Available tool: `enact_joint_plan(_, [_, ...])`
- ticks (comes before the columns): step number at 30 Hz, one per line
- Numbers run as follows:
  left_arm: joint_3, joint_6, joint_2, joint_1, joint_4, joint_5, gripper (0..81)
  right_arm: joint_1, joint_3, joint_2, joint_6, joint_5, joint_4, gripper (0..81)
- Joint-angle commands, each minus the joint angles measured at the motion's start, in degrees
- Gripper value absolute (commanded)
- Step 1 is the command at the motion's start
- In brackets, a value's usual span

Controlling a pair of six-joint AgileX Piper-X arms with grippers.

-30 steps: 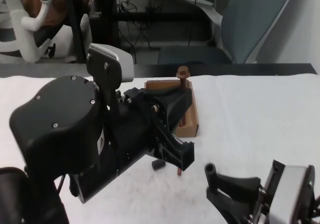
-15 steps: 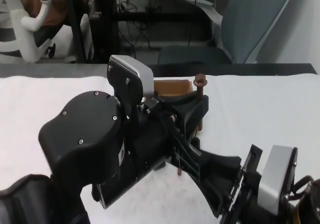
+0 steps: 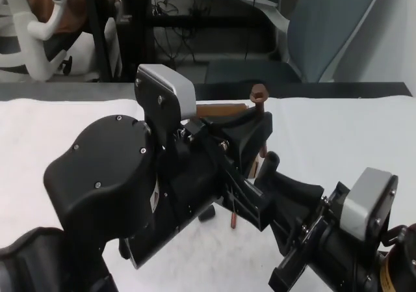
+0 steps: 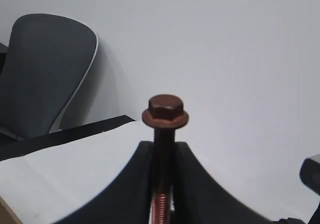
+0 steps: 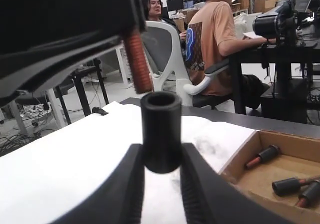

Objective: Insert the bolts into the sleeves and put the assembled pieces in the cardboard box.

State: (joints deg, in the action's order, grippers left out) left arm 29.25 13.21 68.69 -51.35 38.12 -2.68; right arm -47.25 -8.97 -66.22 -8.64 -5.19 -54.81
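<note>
My left gripper (image 3: pixel 257 128) (image 4: pixel 164 156) is shut on a copper bolt (image 3: pixel 259 92) (image 4: pixel 165 115), which it holds upright with the hex head above the fingers. Its threaded tip (image 5: pixel 138 59) hangs just above and beside the open mouth of a black sleeve (image 5: pixel 161 131) (image 3: pixel 270 164). My right gripper (image 5: pixel 161 160) (image 3: pixel 273 177) is shut on that sleeve and holds it upright under the bolt. The cardboard box (image 3: pixel 222 110) (image 5: pixel 235 160) lies behind the arms on the white cloth, with several assembled pieces (image 5: pixel 262 155) inside.
A loose black sleeve (image 3: pixel 207 214) and a small copper bolt (image 3: pixel 232 222) rest on the white cloth (image 3: pixel 338 142) below the left arm. Office chairs (image 3: pixel 325 25) stand beyond the bench's far edge. The cloth to the right is bare.
The left arm has swung right with the bolt. The right arm has risen from the near right corner, bringing the sleeve up under the bolt's tip.
</note>
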Motion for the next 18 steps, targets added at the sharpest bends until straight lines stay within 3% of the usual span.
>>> enact_joint_plan(1, [0.2,-0.37,-0.11,-0.07,1.11,-0.46,1.7,0.28,-0.52,-0.2,-0.34,1.28,0.62,0.6])
enact_joint_plan(18, [0.2,-1.09,-0.11,-0.07,-4.85,-6.82,1.7,0.28,-0.63,-0.2,-0.34,3.97,3.11,0.6])
